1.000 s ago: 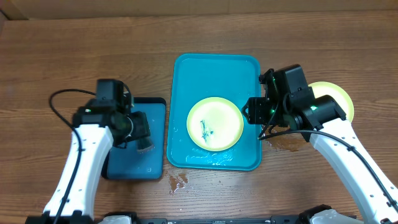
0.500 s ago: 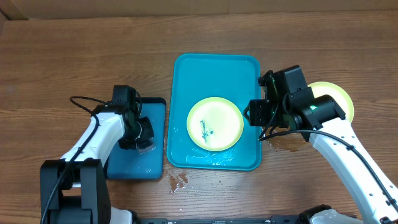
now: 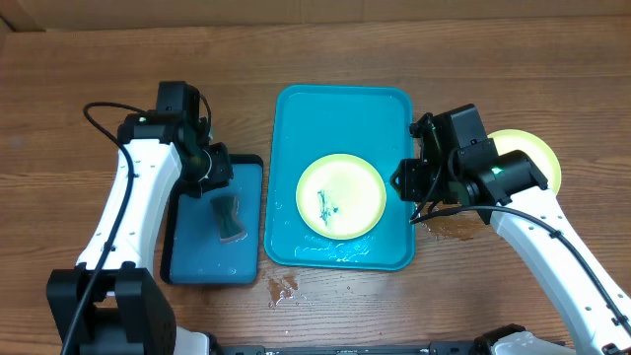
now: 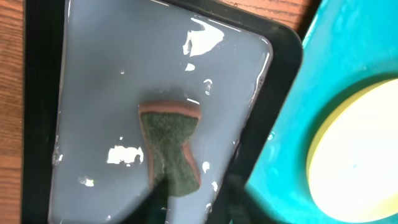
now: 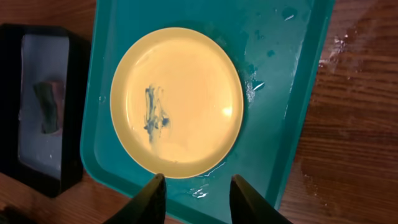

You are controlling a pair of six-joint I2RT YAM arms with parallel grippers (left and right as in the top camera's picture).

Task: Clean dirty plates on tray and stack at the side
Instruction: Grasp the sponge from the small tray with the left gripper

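One pale yellow-green plate (image 3: 341, 196) with a dark green-blue smear lies in the turquoise tray (image 3: 340, 96). It also shows in the right wrist view (image 5: 186, 81), and its edge shows in the left wrist view (image 4: 360, 162). A second yellow-green plate (image 3: 537, 158) lies on the bare wood at the right, partly hidden by my right arm. No blue plate shows. My right gripper (image 3: 404, 182) (image 5: 199, 202) is open and empty, above the tray's right front part just beside the plate. My left gripper (image 3: 215, 170) (image 4: 194, 202) is open and empty above the small dark tray.
A small dark-rimmed tray (image 3: 187, 261) (image 4: 37, 124) left of the turquoise tray holds water and a green sponge (image 3: 228, 217) (image 4: 171, 146). Water spots (image 3: 449, 227) lie on the wood in front of the tray (image 3: 281, 288) and under my right arm.
My left gripper has let go of the sponge and lifted back toward the far end of the small tray. The sponge now lies free. The right arm has barely moved.
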